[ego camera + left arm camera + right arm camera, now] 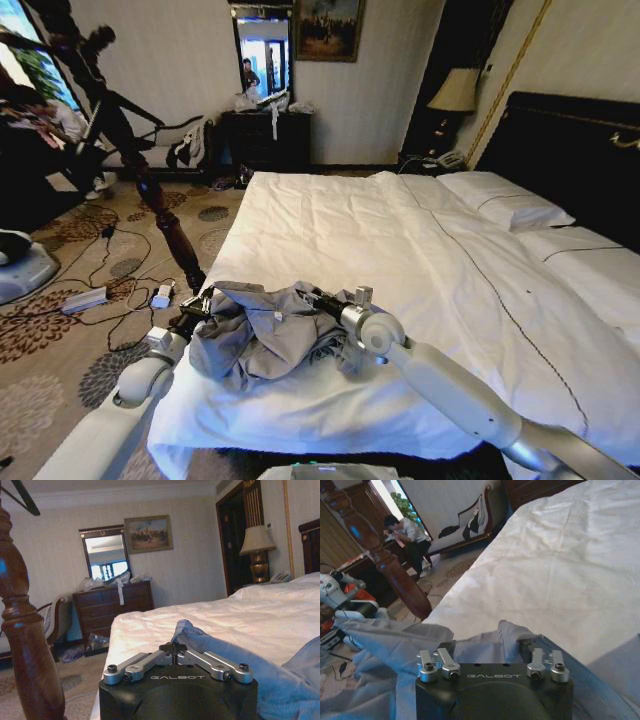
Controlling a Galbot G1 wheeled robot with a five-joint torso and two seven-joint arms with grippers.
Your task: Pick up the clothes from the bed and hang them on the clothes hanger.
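Clothes (262,338) lie bunched on the bed (420,250) above patterned carpet (60,330).

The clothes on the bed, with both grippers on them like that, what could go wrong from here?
1. The clothes lie in a crumpled heap at the corner of the bed; lifted bunched, they may be hard to spread for hanging.
2. The left gripper seems to pinch only a fold, which might slip out.
3. The wooden post stands close beside the left gripper, so a swing could strike it or snag the fabric. The right gripper sits in the heap.
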